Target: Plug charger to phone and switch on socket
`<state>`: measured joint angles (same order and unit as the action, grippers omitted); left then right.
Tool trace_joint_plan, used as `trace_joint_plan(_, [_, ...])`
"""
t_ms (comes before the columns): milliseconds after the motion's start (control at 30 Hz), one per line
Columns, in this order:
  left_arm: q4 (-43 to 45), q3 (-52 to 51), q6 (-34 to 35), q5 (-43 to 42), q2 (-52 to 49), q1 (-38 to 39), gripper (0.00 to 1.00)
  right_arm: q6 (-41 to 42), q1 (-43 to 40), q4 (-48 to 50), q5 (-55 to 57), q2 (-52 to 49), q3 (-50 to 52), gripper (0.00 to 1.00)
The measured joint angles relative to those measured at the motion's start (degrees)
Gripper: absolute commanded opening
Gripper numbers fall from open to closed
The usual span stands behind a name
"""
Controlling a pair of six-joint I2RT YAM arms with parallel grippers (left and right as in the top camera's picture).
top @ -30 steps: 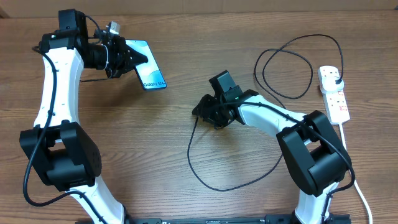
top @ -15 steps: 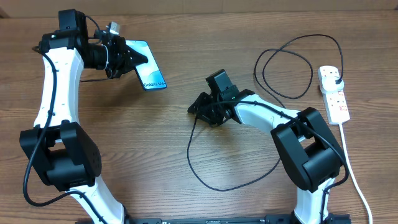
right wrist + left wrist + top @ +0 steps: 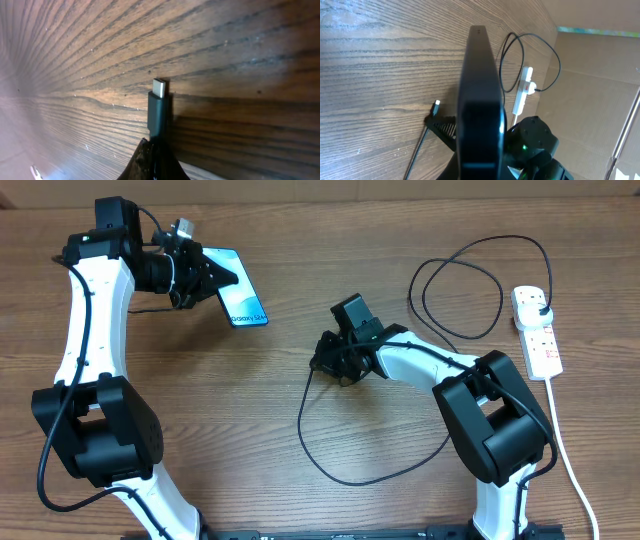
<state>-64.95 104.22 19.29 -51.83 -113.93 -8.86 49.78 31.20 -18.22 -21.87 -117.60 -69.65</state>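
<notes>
The wooden tabletop (image 3: 250, 410) carries everything. The left gripper (image 3: 208, 275) is clamped on one end of the phone (image 3: 240, 298), which juts out from it toward the right gripper (image 3: 330, 362) with its screen showing from overhead; the left wrist view sees the phone edge-on (image 3: 480, 100). The socket (image 3: 537, 330) lies well apart from the right gripper, on the side away from the phone, with the charger's white plug (image 3: 541, 306) seated in its far end. The charger (image 3: 300, 425) loops from that plug behind the right gripper, then sweeps in a wide curve below it and rises into its closed fingers, which pinch the cable just behind the connector tip (image 3: 159, 89); the tip pokes out just beyond the fingertips, close above the wood and pointing toward the left gripper. Compared with a second ago, the right gripper sits slightly nearer the left gripper, and the cable curve below it has bulged a little that way; the phone, left gripper and socket look unchanged.
</notes>
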Motion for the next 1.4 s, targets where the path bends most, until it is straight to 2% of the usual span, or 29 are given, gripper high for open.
trace_joint_plan(233, [-0.2,0.0,-2.7,-3.5,0.0,0.1,0.04,-9.6,-2.8,-3.3,-2.2,4.9,1.1,0.04])
trace_joint_plan(500, [-0.2,0.0,-8.9,-16.3,0.0,0.2,0.04,-19.6,-3.8,-6.0,-12.7,24.7,1.2,0.04])
trace_joint_plan(833, [2.5,0.0,-13.4,-27.4,0.0,0.2,0.04,-24.0,-3.7,-11.3,-24.8,29.7,1.2,0.04])
trace_joint_plan(1067, [2.8,0.0,-13.6,-33.3,0.0,0.2,0.04,-24.3,-0.8,-7.5,-29.2,29.8,1.2,0.04])
trace_joint_plan(1400, [2.9,0.0,-12.4,-34.8,0.0,0.3,0.04,-20.7,2.9,0.6,-30.4,29.9,1.2,0.04])
